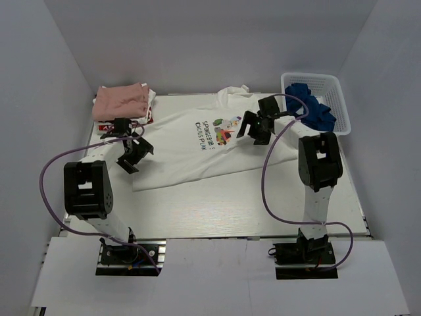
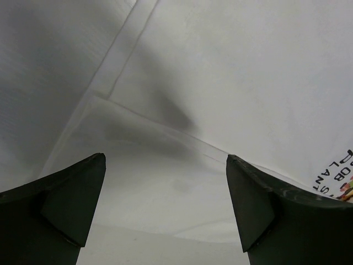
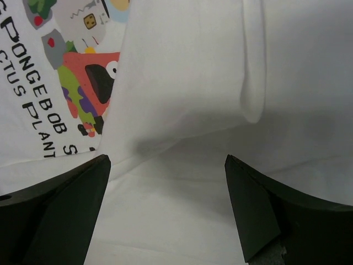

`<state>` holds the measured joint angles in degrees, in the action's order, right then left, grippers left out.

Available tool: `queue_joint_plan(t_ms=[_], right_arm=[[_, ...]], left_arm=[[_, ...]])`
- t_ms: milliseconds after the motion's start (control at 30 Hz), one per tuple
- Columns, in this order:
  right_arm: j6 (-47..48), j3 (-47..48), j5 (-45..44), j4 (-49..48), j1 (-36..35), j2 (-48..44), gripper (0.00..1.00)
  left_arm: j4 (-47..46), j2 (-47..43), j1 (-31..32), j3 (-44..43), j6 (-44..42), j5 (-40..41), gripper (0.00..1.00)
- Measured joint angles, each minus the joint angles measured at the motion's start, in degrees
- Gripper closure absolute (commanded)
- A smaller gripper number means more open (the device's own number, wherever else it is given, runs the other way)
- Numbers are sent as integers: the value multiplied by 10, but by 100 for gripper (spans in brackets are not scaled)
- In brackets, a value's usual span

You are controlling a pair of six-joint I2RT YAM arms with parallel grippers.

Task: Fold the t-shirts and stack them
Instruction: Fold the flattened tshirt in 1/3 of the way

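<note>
Printed tee (image 1: 150, 110) mostly hidden beneath pink tee (image 1: 120, 100), print unreadable

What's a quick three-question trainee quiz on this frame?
1. True or false: the left claw and the right claw are both open.
2. Where is the pink t-shirt? A: far-left corner of the table. B: near edge. C: middle.
3. Fill in: the basket holds a ___ cloth.
Key: 1 true; 2 A; 3 blue.
</note>
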<state>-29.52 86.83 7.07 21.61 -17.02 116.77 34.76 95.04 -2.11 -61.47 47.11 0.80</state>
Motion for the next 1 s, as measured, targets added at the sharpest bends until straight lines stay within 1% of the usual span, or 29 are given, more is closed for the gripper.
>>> queue_joint_plan(t_ms=[200,300,500,633,700,767,833,900,1000], right_arm=[[-10,-1,13,-25,0,26,10],[-20,-2,21,-56,0,33,10],[-64,-2,47,-193,-6,70,10],[-108,28,56,-301,-22,116,10],[-122,82,56,-313,-36,153,10],[-128,176,55,-321,-55,205,10],[-129,255,50,-307,-74,239,10],[-124,299,41,-288,-87,250,10],[-108,320,14,-256,-106,245,10]], left_arm=[[-8,35,1,3,-8,2,0],[-9,43,1,1,-11,2,0],[-5,49,1,-3,-16,7,0],[0,54,2,-9,-16,10,0],[1,54,3,-9,-16,11,0],[2,54,4,-10,-16,15,0],[4,54,5,-11,-16,19,0],[5,53,6,-11,-16,25,0],[6,52,7,-11,-16,34,0]])
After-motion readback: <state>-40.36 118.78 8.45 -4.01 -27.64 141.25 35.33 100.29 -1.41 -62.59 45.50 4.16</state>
